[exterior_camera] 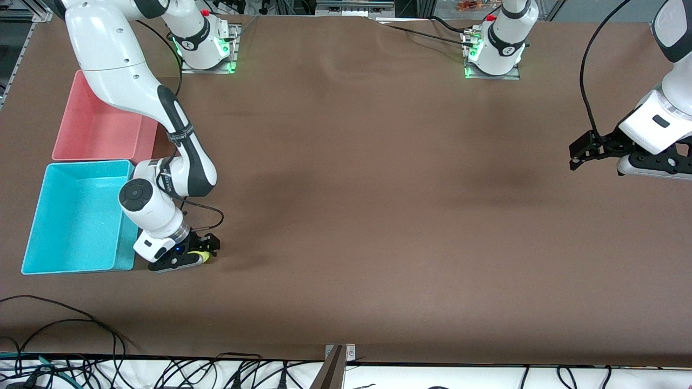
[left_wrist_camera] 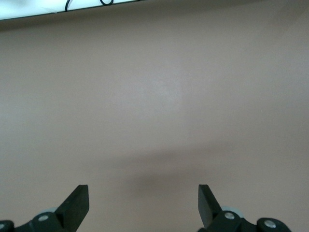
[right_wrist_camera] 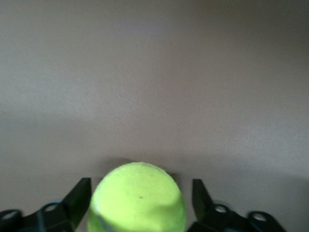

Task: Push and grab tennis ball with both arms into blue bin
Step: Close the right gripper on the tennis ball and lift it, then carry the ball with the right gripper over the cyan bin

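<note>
Bright yellow-green on the tennis ball, fuzzy and vivid, sitting between the black fingers of the right gripper. The table runs a flat matte brown throughout, plain, with soft darker shadow patches. The blue bin is light cyan, one solid colour inside and out. Farther from the front camera, touching it, the pink bin shows a plain salmon pink. The arms gleam glossy white with black bands at the joints; green lights glow at both bases. The left gripper is black too, over bare brown. Black cables trail along the near edge, against a white strip.
</note>
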